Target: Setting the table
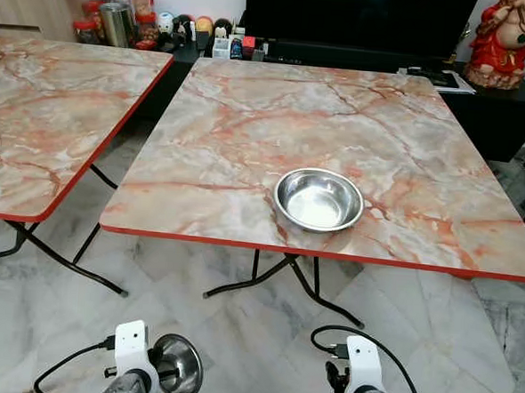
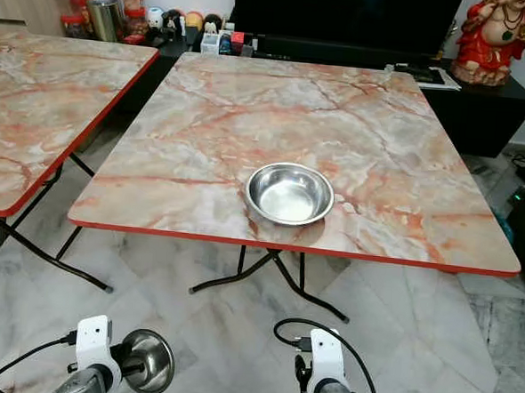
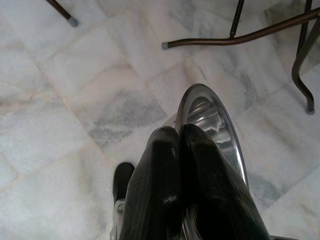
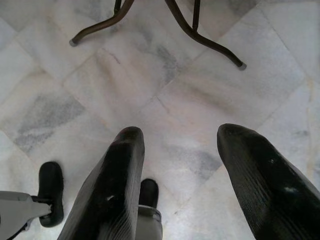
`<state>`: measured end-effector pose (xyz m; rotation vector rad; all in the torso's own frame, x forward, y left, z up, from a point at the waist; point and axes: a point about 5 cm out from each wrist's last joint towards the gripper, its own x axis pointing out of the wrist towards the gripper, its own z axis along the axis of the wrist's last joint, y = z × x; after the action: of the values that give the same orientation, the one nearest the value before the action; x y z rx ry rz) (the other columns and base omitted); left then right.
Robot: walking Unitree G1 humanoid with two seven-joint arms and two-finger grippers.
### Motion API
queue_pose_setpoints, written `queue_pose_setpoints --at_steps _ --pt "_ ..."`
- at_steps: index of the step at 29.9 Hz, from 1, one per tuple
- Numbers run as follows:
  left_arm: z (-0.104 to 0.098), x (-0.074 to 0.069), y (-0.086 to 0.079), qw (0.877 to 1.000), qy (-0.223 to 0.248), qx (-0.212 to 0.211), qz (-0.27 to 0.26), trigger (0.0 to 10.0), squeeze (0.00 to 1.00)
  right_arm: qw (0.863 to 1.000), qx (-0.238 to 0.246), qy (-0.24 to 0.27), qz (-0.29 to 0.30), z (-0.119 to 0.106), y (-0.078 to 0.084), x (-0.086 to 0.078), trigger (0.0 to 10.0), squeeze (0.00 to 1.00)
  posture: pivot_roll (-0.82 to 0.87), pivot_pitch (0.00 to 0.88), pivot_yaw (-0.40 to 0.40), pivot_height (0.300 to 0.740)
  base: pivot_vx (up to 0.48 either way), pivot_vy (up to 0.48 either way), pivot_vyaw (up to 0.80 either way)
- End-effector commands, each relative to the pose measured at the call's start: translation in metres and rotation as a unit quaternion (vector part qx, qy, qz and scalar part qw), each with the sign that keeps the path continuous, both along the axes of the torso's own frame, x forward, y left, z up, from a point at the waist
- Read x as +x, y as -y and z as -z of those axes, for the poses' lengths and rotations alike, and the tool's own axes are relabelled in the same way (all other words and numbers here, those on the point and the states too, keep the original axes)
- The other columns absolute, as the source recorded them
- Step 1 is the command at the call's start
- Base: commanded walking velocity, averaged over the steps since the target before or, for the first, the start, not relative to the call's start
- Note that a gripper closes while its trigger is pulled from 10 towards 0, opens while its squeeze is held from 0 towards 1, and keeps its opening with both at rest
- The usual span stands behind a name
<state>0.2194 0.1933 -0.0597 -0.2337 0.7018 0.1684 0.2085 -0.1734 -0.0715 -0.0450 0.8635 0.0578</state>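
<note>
Left claw (image 3: 182, 150) clamped on rim of steel bowl (image 1: 177, 366), held well above floor. Second bowl (image 1: 318, 198) on tabletop (image 1: 248, 142) near front edge. Right claw (image 4: 180, 165) open, empty. Judged light, rigid, slick; rim pinch best.

the table (image 1: 248, 142) top lies open all around the steel bowl (image 1: 318, 199) near its near edge; jars (image 1: 113, 9) crowd the far left beyond it.
</note>
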Motion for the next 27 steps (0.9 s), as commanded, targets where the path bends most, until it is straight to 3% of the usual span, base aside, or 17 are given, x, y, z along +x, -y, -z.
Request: queue_pose_setpoints --at_steps 1,27 --pt "0.0 0.0004 0.0005 1.0 -0.003 0.007 0.007 10.0 0.0 1.0 0.001 0.003 -0.004 -0.0021 -0.0017 0.0041 10.0 0.0 0.09 0.05 -0.044 0.74 0.0 -0.247 0.0" --pt "0.0001 0.0 0.0011 1.0 0.001 0.003 0.001 10.0 0.0 1.0 0.0 0.002 -0.003 -0.0016 0.0003 0.003 10.0 0.0 0.09 0.073 -0.055 0.74 0.0 -0.315 0.0"
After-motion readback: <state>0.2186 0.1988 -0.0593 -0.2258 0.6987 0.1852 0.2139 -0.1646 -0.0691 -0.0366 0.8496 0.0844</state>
